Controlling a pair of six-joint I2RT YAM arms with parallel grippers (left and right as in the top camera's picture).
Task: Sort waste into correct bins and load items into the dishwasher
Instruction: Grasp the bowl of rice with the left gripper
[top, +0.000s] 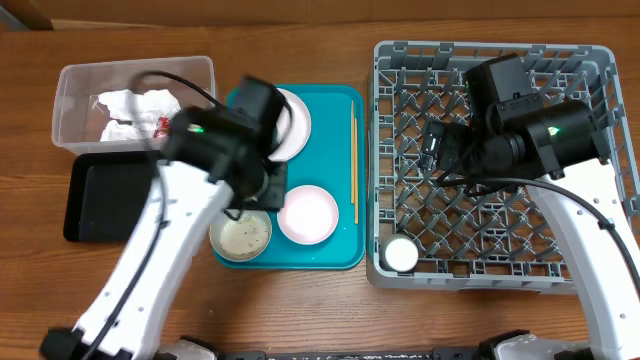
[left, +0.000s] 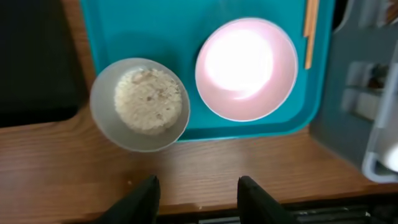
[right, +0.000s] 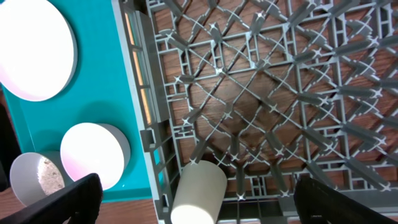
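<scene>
Currently chopsticks (top: 353, 160) lie along teal tray (top: 345, 250) edge, pointing front-to-back; left claw (left: 200, 199) part open, right claw (right: 208, 202) wide.

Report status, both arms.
Left gripper jaws open, near rice bowl. Right gripper jaws open, above dish rack. Plate, empty bowl, chopsticks on teal tray.

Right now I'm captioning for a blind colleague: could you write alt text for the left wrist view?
A white bowl of rice grains straddles the corner of a teal tray, beside an empty pink bowl on it. The left arm's open fingers hover over the wooden table; a black tray lies left, a grey dish rack right.
</scene>
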